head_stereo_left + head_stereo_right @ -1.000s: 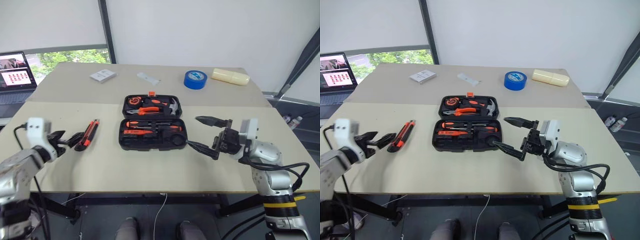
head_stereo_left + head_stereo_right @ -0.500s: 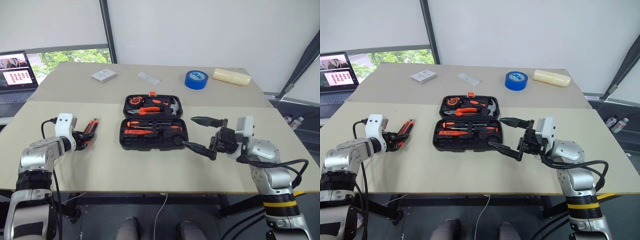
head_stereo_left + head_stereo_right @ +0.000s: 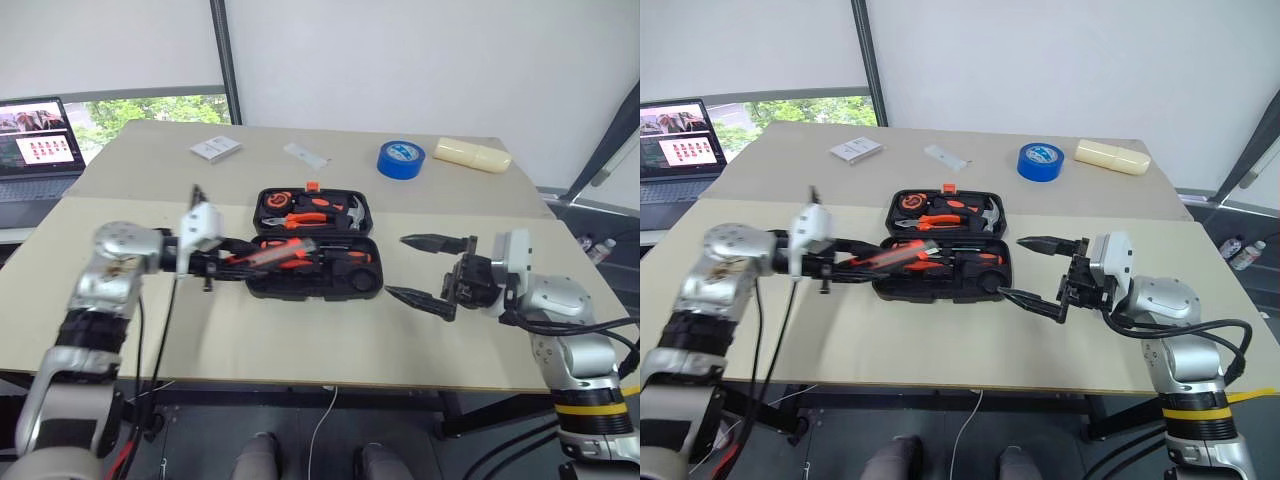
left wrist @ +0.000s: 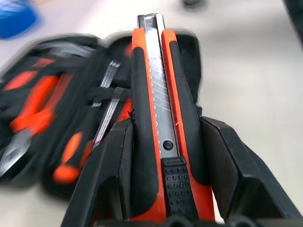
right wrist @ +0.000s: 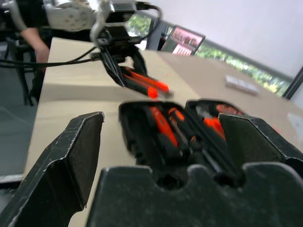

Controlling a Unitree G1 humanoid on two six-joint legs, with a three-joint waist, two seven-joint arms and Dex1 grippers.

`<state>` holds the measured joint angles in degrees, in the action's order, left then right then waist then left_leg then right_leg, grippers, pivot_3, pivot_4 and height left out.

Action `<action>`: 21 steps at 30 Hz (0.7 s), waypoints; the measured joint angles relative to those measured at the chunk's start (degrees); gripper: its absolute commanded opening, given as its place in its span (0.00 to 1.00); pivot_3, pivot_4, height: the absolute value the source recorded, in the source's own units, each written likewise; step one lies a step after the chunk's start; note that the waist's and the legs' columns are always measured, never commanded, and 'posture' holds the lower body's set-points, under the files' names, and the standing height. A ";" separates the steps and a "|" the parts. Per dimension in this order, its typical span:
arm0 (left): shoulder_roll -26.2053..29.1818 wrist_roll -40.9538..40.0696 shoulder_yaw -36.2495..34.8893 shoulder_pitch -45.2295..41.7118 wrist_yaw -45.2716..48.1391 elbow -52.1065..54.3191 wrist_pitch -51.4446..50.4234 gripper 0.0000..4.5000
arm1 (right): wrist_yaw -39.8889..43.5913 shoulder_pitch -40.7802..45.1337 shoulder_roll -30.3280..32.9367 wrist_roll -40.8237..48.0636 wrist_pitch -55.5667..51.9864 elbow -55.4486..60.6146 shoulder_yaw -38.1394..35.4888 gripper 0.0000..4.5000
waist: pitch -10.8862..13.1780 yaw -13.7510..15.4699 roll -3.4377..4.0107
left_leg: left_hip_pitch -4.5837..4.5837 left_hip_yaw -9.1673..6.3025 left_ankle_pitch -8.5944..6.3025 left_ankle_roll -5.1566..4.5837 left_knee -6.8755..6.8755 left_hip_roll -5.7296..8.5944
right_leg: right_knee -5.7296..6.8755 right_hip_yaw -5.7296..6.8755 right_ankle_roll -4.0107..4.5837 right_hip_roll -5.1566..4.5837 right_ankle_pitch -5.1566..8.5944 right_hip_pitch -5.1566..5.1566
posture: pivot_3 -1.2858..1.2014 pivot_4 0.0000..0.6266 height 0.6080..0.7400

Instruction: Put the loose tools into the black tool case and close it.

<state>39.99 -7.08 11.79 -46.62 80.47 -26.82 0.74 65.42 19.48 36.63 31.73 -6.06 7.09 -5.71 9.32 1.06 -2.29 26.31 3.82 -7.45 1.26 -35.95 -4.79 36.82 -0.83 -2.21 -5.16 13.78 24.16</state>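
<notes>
The left gripper (image 3: 232, 262) reached rightward over the table (image 3: 300, 340), clamped on the knife (image 3: 268, 255), whose tip hung over the open case's (image 3: 315, 250) near-left part. The right gripper (image 3: 432, 270) pointed left beside the case's right end, fingers spread wide, holding nothing. Bare tabletop lay in front of the case and toward the near edge.

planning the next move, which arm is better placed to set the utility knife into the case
Left. Its tool is shut on the utility knife, carried over the open black tool case. The right tool hangs open and empty beside the case.
</notes>
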 measured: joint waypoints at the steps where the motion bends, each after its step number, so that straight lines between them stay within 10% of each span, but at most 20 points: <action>1: -1.34 2.30 1.59 -1.29 -0.74 -1.57 1.40 0.38 | -0.05 -0.30 0.03 0.07 -0.32 0.13 -0.03 1.00 | 0.00 -0.20 0.00 | 0.01 0.00 0.01 -0.02 0.00 0.00 | 0.00 -0.02 -0.01 0.02 0.00 0.01 | 0.52 0.24 1.00; 19: -8.32 13.18 6.37 -7.23 -5.85 -16.22 14.51 0.38 | -4.26 -4.27 -0.06 0.94 -1.23 4.90 -1.38 1.00 | 0.01 -0.40 0.00 | 0.03 -0.07 -0.01 -0.07 -0.04 0.02 | 0.04 -0.05 -0.10 0.04 0.05 0.01 | 0.52 0.24 1.00; 21: -8.07 13.89 6.81 -7.82 -5.34 -16.81 15.93 0.60 | -4.30 -4.27 -0.06 0.93 -1.23 4.90 -1.40 1.00 | 0.01 -0.46 0.00 | 0.03 -0.08 -0.01 -0.07 -0.04 0.02 | 0.04 -0.05 -0.10 0.04 0.05 0.01 | 0.52 0.24 1.00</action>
<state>31.92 6.81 18.60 -54.44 75.13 -43.63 16.67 61.12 15.22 36.57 32.67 -7.29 11.98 -7.10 9.33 0.60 -2.29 26.34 3.74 -7.46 1.19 -35.98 -4.77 36.86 -0.88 -2.31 -5.12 13.83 24.17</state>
